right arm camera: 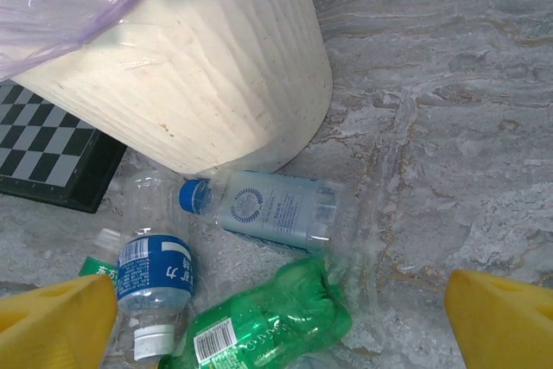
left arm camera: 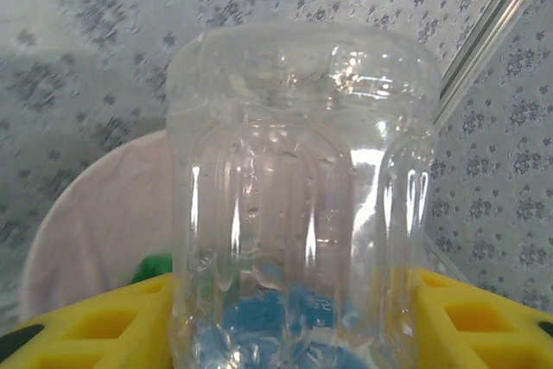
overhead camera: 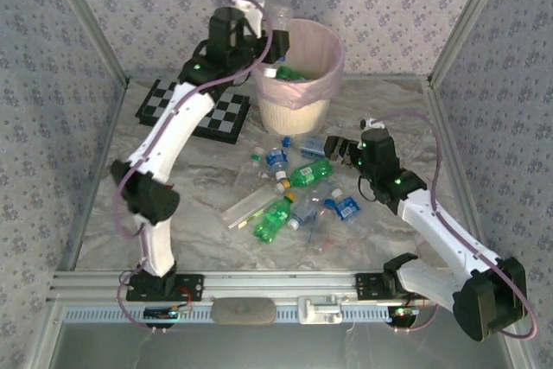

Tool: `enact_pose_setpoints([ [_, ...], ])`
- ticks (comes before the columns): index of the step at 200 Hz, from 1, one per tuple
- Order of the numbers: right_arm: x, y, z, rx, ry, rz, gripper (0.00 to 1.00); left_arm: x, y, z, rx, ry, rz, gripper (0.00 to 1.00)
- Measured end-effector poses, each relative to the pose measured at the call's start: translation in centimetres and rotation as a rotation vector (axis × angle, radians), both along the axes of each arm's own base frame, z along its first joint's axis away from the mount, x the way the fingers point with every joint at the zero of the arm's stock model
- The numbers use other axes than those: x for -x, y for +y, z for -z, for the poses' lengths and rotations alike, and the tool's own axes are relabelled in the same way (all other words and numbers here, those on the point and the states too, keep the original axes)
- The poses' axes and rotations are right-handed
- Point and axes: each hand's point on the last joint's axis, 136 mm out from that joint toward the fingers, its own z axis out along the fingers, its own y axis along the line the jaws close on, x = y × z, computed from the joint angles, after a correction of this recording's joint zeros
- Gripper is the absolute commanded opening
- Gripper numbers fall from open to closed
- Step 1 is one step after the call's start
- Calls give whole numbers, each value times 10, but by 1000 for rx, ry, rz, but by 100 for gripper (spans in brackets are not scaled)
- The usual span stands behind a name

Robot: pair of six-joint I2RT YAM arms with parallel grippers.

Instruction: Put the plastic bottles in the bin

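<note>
Left wrist: left pincer (left arm camera: 285,326) releases clear bottle (left arm camera: 302,170), bin (left arm camera: 95,213) beyond it.
Right pincer (right arm camera: 276,317): wide open, empty.
Risk: released early, the bottle clips the bin and bounces out.

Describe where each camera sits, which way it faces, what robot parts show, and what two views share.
Top external: above and behind the bases, looking down on the table, both arms and the bin.
Left wrist: on the left gripper, looking past its yellow fingers at the clear bottle it is releasing.
Right wrist: on the open right gripper, fingertips showing, facing down at loose bottles.
Shared: the bin, in top and right wrist.
</note>
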Motion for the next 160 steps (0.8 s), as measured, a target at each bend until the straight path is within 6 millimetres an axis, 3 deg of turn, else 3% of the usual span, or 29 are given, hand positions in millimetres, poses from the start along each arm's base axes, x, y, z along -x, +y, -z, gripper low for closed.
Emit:
enact_pose_setpoints([
  [43,11,-6,-6,-14,-14,9,99,-43,-36,25,-16,1,15,56],
  [75,13,-9,-9,-12,-22,20,99,-53,-41,71,-74,91,7,57],
  [108,14,-10,-7,-7,-15,22,99,-59,-41,104,-118,151,-6,60],
  [160,14,-10,-6,-7,-14,22,99,-58,-42,108,-131,159,-2,80],
])
